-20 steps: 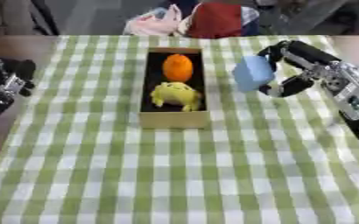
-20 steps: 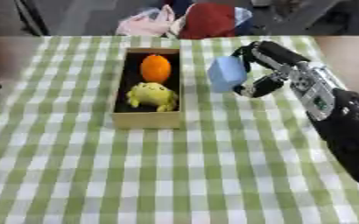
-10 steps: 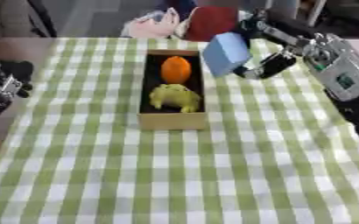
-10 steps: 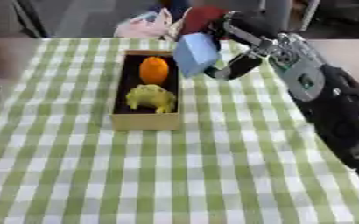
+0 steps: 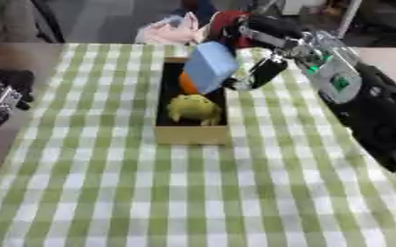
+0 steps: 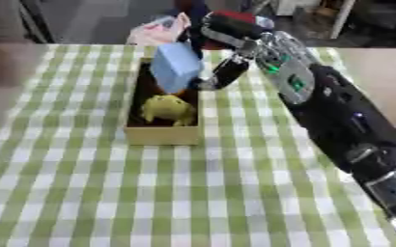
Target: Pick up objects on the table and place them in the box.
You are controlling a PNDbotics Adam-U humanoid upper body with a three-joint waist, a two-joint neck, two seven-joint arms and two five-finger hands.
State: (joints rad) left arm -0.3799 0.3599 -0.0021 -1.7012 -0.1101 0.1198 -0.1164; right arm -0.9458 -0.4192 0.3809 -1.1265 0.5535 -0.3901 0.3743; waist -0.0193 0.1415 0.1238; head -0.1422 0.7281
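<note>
Item: blue block (image 5: 210, 66), held in my right hand (image 5: 261, 46), fingers curled around its right side, above the far end of the box (image 5: 190, 132). I judge it light, rigid, smooth; flat opposing faces suit holding. Box holds orange ball (image 5: 185, 84), yellow toy (image 5: 194, 108).

**Count of items in view**

- Box (image 5: 191, 133): one, cardboard, open-topped, on the cloth.
- Yellow toy (image 5: 194, 107): one, inside the box.
- Orange object (image 5: 187, 84): one, inside the box, mostly covered from view.
- Light blue block (image 5: 210, 66): one, above the box's far end.
- Green-and-white checked tablecloth (image 5: 108, 183): one.
- Robot hands: two, the right hand (image 5: 265, 58) by the block, the left hand (image 5: 0, 96) at the left edge.
- Bundles beyond the far table edge: one pink-white (image 5: 163, 30), one red (image 5: 225, 21).
</note>
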